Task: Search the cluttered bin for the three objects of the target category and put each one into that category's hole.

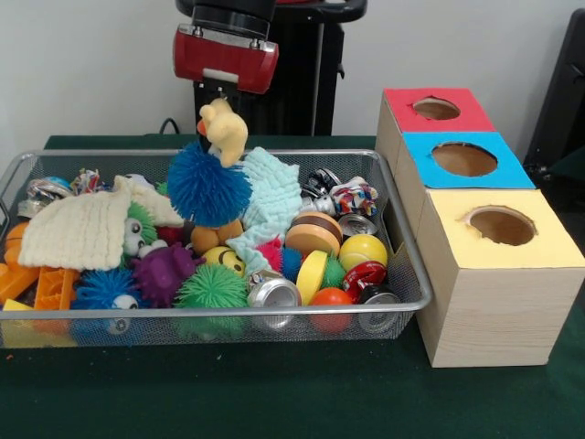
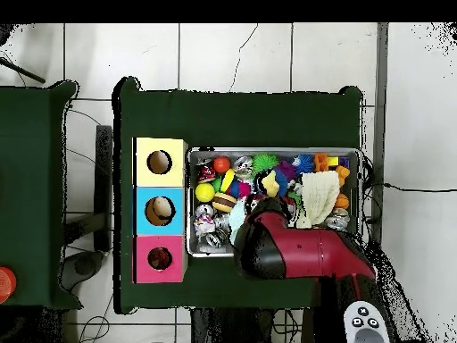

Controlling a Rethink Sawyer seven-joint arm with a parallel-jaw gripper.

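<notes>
A fuzzy blue ball toy (image 1: pixel 208 187) with a yellow head (image 1: pixel 225 128) hangs above the middle of the wire bin (image 1: pixel 407 261). My gripper (image 1: pixel 218 101) is shut on its yellow top, just under the red wrist (image 1: pixel 225 57). The overhead view shows the toy (image 2: pixel 271 183) poking out past the red arm (image 2: pixel 294 250), which hides the gripper. Beside the bin stand three wooden boxes with round holes: red (image 1: pixel 457 117), blue (image 1: pixel 505 166) and yellow (image 1: pixel 539 247). Something tan lies inside the blue box's hole (image 2: pixel 161 211).
The bin is piled with clutter: a cream cloth (image 1: pixel 78 229), a pale blue cloth (image 1: pixel 271 197), green (image 1: pixel 212 288) and purple (image 1: pixel 164 270) fuzzy toys, crushed cans (image 1: pixel 272 294), yellow (image 1: pixel 363 249) and orange (image 1: pixel 331 297) balls, a burger toy (image 1: pixel 313 233). Green table (image 1: pixel 274 393) surrounds it.
</notes>
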